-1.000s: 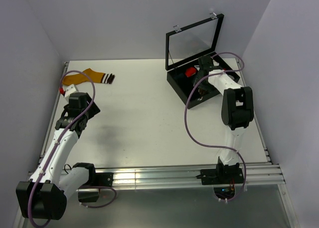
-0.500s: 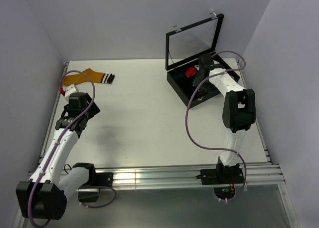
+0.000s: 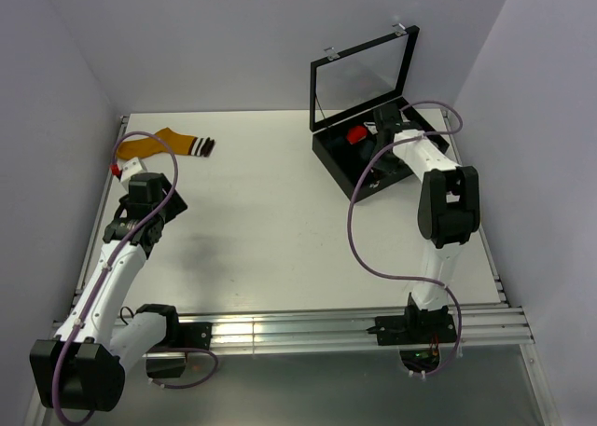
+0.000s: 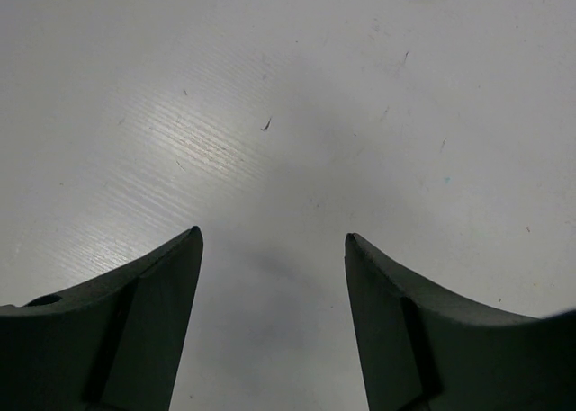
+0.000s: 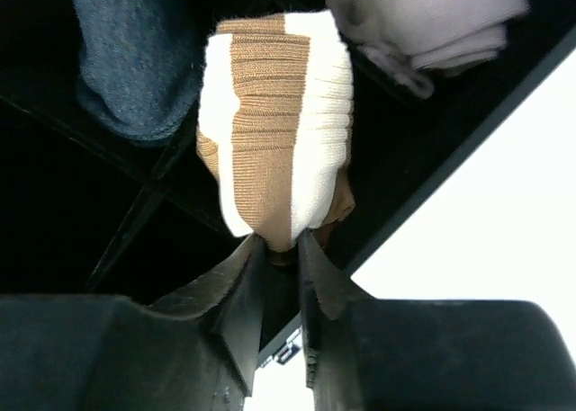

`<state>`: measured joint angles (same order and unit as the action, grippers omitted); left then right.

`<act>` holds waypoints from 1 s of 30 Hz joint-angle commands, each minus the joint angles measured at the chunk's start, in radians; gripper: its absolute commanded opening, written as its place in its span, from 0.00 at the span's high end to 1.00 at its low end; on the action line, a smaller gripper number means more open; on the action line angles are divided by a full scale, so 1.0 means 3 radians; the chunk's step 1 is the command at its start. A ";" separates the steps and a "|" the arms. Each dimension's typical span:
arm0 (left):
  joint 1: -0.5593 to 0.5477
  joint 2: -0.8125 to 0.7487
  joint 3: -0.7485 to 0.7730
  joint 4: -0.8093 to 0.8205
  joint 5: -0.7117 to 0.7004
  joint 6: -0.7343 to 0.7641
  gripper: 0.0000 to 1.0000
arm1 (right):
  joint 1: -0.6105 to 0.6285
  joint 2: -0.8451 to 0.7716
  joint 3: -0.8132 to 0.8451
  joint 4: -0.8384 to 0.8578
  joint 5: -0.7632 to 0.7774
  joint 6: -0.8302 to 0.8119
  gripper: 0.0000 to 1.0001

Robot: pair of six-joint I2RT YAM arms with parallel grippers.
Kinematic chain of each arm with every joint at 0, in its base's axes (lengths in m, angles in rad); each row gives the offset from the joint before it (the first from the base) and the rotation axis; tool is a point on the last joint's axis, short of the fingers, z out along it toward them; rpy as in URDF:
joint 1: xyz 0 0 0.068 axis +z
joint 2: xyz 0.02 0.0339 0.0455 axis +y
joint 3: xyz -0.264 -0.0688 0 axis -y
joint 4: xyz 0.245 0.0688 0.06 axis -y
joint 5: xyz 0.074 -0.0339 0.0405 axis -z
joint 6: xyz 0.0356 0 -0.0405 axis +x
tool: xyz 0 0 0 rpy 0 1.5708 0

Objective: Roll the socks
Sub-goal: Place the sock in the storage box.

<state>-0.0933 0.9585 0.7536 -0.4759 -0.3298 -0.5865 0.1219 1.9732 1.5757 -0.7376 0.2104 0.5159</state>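
The brown sock with cream stripes (image 5: 274, 132) hangs bunched over a black box compartment, and my right gripper (image 5: 281, 240) is shut on its lower end. From above, that gripper (image 3: 382, 126) reaches into the box (image 3: 328, 160) and hides the sock. The mustard-orange sock with a dark white-striped cuff (image 3: 168, 144) lies flat at the table's far left. My left gripper (image 3: 149, 202) hovers near it, just toward me. Its jaws (image 4: 274, 240) stand open over bare white table with nothing between them.
The box's glass lid (image 3: 364, 76) stands open at the back. Inside lie a grey-blue bundle (image 5: 135, 60), a pale pink bundle (image 5: 432, 20) and a red bundle (image 3: 356, 135). A small red cable plug sits on my left arm's wrist.
My right gripper's jaws have closed on the brown striped sock inside the box, after shifting slightly. The left arm and the mustard sock have not moved.
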 commanded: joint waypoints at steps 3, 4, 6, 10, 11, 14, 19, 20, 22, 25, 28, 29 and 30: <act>-0.0011 -0.0060 -0.0001 0.0093 0.0025 0.0068 0.30 | -0.0053 0.0126 -0.0328 -0.0149 -0.0077 -0.0002 0.80; -0.0016 -0.0060 -0.0001 0.0093 0.0036 0.0068 0.30 | -0.0059 0.0146 -0.0343 -0.0159 -0.0128 -0.0007 0.80; -0.0011 -0.0055 -0.0001 0.0093 0.0046 0.0068 0.30 | -0.0053 0.0142 -0.0369 -0.0159 -0.0174 -0.0037 0.79; -0.0011 -0.0050 -0.0001 0.0103 0.0056 0.0073 0.30 | -0.0053 -0.0001 -0.0257 -0.0210 -0.0226 -0.0068 0.70; -0.0011 -0.0050 -0.0001 0.0098 0.0061 0.0073 0.30 | -0.0053 -0.0088 -0.0145 -0.0261 -0.0226 -0.0073 0.66; -0.0016 -0.0055 -0.0001 0.0098 0.0061 0.0073 0.30 | -0.0053 -0.0241 0.0125 -0.0363 -0.0154 -0.0053 0.60; -0.0011 -0.0060 -0.0001 0.0098 0.0066 0.0073 0.30 | -0.0069 -0.0324 0.0418 -0.0369 0.0004 -0.0007 0.59; -0.0011 -0.0055 -0.0001 0.0098 0.0061 0.0073 0.30 | -0.0079 -0.0298 0.0444 -0.0323 0.0025 0.0008 0.60; -0.0011 -0.0060 -0.0001 0.0093 0.0056 0.0073 0.30 | -0.0130 -0.0252 0.0444 -0.0277 0.0061 0.0034 0.62; -0.0011 -0.0060 -0.0001 0.0093 0.0061 0.0073 0.30 | -0.0176 -0.0125 0.0357 -0.0114 0.0025 0.0019 0.66; -0.0011 -0.0060 -0.0001 0.0098 0.0061 0.0073 0.30 | -0.0191 0.0018 0.0209 -0.0032 -0.0026 -0.0017 0.71; -0.0011 -0.0060 -0.0001 0.0088 0.0061 0.0073 0.30 | -0.0192 0.0075 0.0158 0.0024 -0.0072 -0.0022 0.72; -0.0011 -0.0060 0.0004 0.0093 0.0056 0.0073 0.30 | -0.0192 0.0090 0.0102 0.0055 -0.0108 -0.0022 0.73</act>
<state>-0.0944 0.9585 0.7536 -0.4759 -0.3187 -0.5861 0.0700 1.9678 1.6508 -0.7612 0.1894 0.5152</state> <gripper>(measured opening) 0.699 0.281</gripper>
